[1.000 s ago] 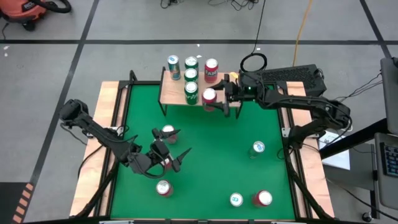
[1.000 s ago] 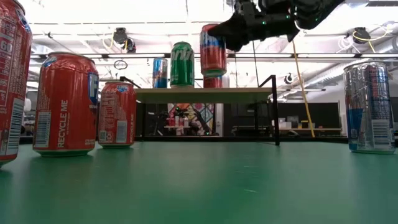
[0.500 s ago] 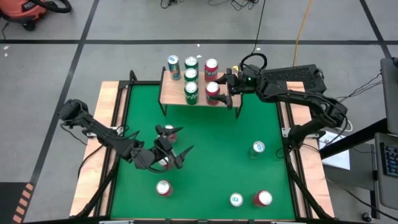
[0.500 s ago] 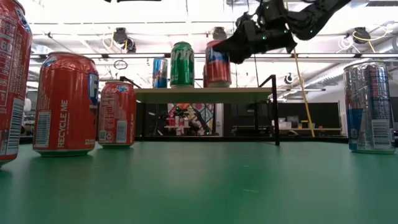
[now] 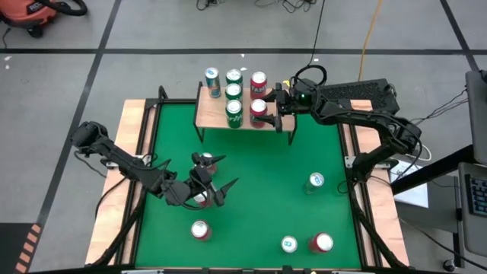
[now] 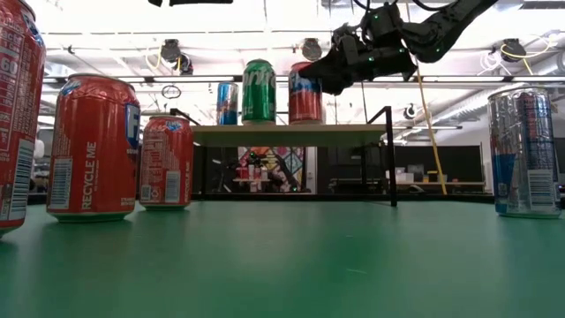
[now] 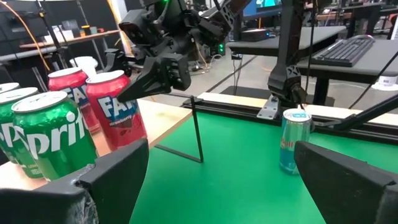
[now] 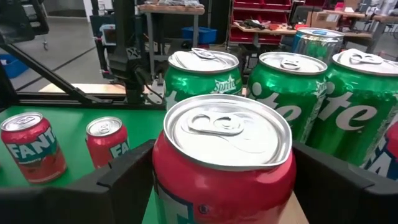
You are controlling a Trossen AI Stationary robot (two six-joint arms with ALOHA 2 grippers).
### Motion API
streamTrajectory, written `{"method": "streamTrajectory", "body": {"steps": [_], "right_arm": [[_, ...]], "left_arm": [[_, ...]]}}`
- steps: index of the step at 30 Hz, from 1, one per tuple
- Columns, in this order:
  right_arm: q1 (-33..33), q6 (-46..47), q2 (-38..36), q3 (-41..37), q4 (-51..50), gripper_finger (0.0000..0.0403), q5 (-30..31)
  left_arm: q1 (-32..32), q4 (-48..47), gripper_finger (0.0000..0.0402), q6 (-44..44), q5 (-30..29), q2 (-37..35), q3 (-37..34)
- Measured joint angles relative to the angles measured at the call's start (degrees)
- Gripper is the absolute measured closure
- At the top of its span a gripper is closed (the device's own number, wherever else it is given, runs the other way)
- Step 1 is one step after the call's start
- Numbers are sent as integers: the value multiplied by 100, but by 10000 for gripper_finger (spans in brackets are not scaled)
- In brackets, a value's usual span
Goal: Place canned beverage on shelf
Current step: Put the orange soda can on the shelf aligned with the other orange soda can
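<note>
— What could you not make out?

— Your right end effector (image 5: 268, 111) straddled the red can (image 5: 259, 107), its fingers spread either side; whether the pads touched it, you could not tell. The can's base was hidden behind the shelf (image 5: 207, 114) edge in the low view.

— And around it?

— Three green cans, a blue one and another red crowded the shelf. Your left end effector (image 5: 214, 173) hung wide open over the green bench (image 5: 259, 190) near a red can.

— Any change?

— A second earlier the red can hung higher, nearer the shelf's front edge.
</note>
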Motion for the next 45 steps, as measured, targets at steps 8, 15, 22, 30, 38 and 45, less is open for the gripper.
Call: {"method": "streamTrajectory", "body": {"steps": [8,15,22,30,38,45], "right_arm": [[-203,140,4,-4,-45,70,0],[-295,213,17,-20,-103,61,-118],[-295,360,-19,-20,-97,54,-113],[-273,679,-454,-20,-129,53,334],[-231,743,-1531,-18,-1303,53,354],[156,486,-2116,-17,-3182,59,1054]], "left_arm": [[0,-157,8,-143,4,0,0],[0,-193,8,-195,85,2,-2],[0,-224,8,-205,85,2,-2],[0,-336,8,-268,85,2,-4],[0,-466,8,-298,85,2,-4],[0,-515,8,-298,85,2,-4]]}}
